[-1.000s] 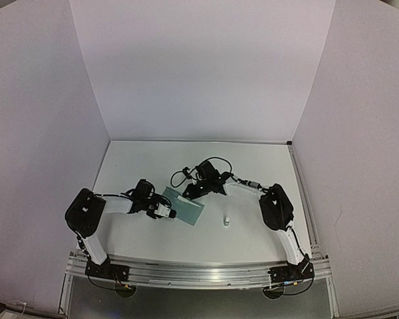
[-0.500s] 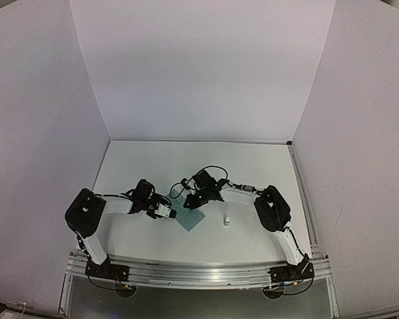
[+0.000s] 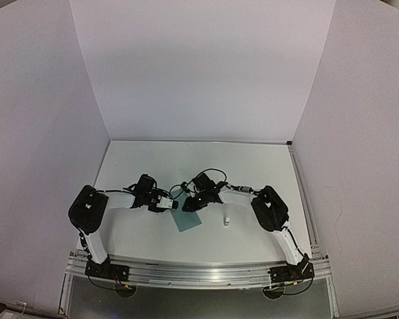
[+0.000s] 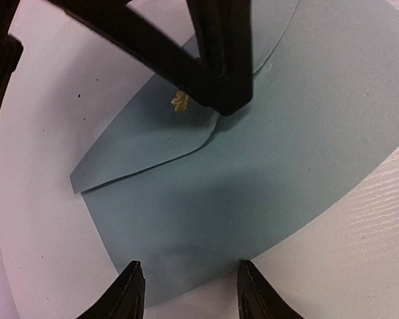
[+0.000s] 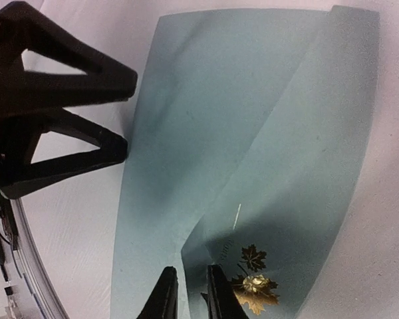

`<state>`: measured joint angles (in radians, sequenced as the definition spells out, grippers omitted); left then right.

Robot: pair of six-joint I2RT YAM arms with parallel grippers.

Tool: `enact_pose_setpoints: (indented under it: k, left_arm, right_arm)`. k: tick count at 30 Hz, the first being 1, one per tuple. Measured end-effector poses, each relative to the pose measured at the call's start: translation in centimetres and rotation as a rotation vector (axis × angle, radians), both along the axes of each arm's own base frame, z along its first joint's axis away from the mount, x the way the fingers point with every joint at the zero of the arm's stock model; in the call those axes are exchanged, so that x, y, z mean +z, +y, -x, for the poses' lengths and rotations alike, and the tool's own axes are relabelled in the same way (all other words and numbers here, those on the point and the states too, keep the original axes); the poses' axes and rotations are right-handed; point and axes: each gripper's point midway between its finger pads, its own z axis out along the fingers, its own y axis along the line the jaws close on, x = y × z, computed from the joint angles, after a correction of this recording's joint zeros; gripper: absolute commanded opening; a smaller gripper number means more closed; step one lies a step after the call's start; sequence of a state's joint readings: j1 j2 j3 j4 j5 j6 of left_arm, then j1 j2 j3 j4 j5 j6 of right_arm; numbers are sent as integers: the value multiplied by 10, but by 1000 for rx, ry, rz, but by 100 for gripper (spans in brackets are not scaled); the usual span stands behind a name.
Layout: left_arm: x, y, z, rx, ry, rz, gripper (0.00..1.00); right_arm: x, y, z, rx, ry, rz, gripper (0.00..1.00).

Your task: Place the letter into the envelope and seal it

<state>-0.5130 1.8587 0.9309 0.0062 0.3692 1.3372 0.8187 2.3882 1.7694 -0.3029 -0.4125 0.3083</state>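
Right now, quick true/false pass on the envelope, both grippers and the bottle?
1. The teal envelope has its flap folded down. True.
2. A gold leaf sticker sits on the flap near its tip. True.
3. The left gripper is clamped on the envelope. False: its jaws stand apart at the envelope's edge, and nothing is pinched between them.
4. The right gripper is at the flap's tip. True.
5. The small white bottle stands on the envelope. False: it stands on the table, apart from the envelope, on the right arm's side.
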Motion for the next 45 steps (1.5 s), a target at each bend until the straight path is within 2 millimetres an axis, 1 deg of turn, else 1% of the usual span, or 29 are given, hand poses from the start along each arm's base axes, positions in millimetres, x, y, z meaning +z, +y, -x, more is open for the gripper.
enact_pose_setpoints:
  k: [2,5,8,9,12,14,17,19,22,23,26,27,29,32,33,39,45]
  left_arm:
    - [0,3,-3,32,39,0,49]
    - [-1,12,-1,74,118,-19,49]
    - [-2,17,6,110,201,-22,47]
    - [-3,18,10,126,239,-23,46]
    - [-4,20,26,158,349,-17,46]
    - [-1,20,36,157,399,-3,50]
    - [12,16,47,119,403,31,59]
    - [15,13,52,90,389,40,64]
    - [15,3,57,38,359,39,70]
    - [14,-2,59,19,347,37,71]
    - [11,-15,66,-40,318,28,72]
    - [8,-19,69,-55,316,25,73]
    - [4,-26,73,-81,312,22,73]
    - [1,-29,73,-90,306,24,72]
    - [1,-30,73,-90,304,26,72]
    - [0,-33,73,-105,290,26,72]
    - [-2,-45,80,-164,268,5,70]
  right_arm:
    - [1,2,2,4,10,-14,26]
    - [3,5,4,7,23,-30,26]
    - [3,5,5,0,34,-37,18]
    - [3,5,4,-6,39,-38,17]
    - [1,5,6,-24,74,-44,20]
    - [1,5,7,-38,104,-52,25]
    - [3,6,7,-49,143,-73,35]
    - [5,8,8,-50,164,-86,37]
    - [7,10,10,-50,192,-105,38]
    - [8,11,11,-50,199,-110,36]
    - [7,11,12,-61,225,-114,17]
    - [5,11,12,-68,236,-112,12]
    - [1,11,13,-86,267,-109,8]
    - [-4,11,13,-102,313,-118,1]
    - [-5,11,13,-110,326,-119,0]
    - [-7,11,12,-150,379,-125,0]
    - [-7,12,11,-192,415,-123,0]
